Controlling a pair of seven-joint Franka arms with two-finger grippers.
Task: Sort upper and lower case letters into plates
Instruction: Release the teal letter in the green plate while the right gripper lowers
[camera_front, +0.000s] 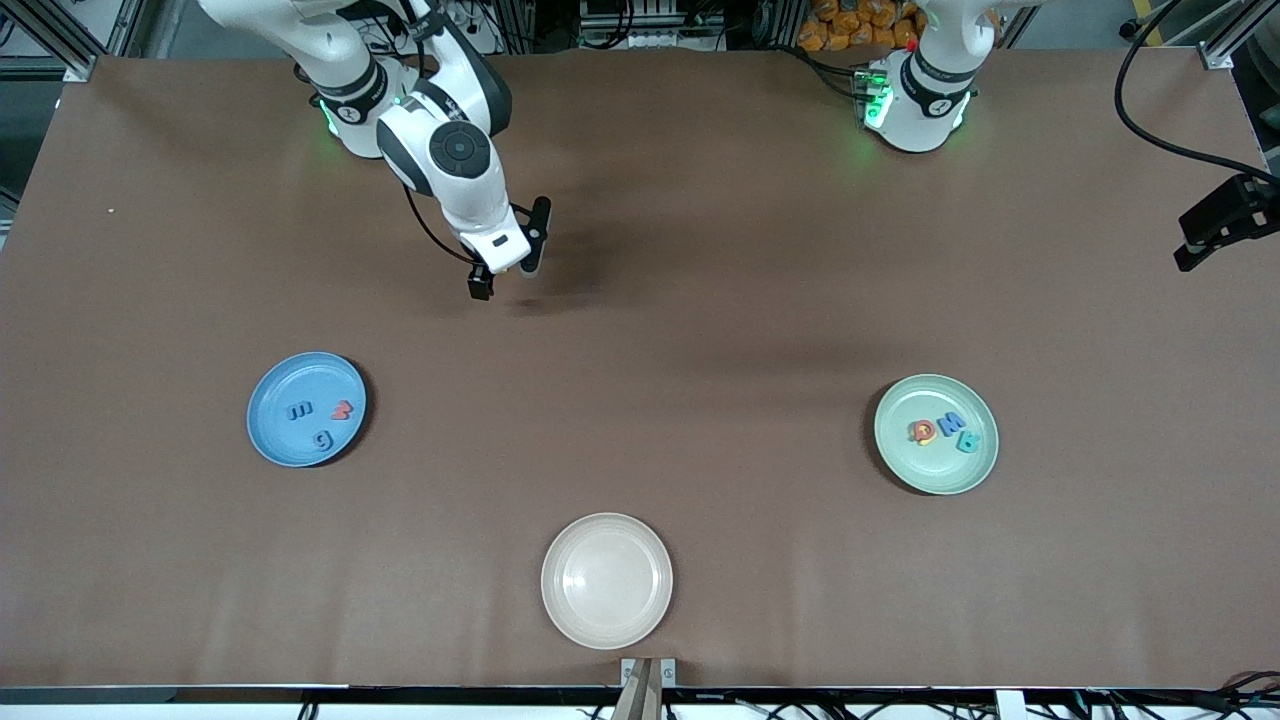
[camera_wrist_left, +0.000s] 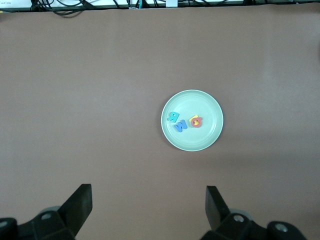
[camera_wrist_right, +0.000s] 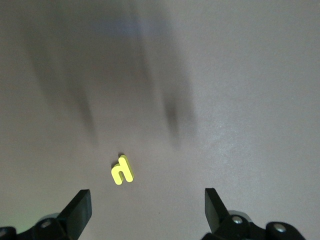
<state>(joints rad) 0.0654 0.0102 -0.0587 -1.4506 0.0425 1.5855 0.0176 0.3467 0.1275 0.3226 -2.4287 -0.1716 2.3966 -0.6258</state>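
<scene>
Only letters read: yellow h (camera_wrist_right: 122, 170) under spread right end effector (camera_wrist_right: 145, 210); left end effector (camera_wrist_left: 147, 207) spread.

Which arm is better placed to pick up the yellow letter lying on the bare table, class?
Right. The right gripper hangs open over the yellow letter; the left gripper looks down on the mint plate.

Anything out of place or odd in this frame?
One yellow letter lies loose on the bare table under the open right gripper, outside both the blue plate and the green plate, where the others sit. The cream plate holds none.
</scene>
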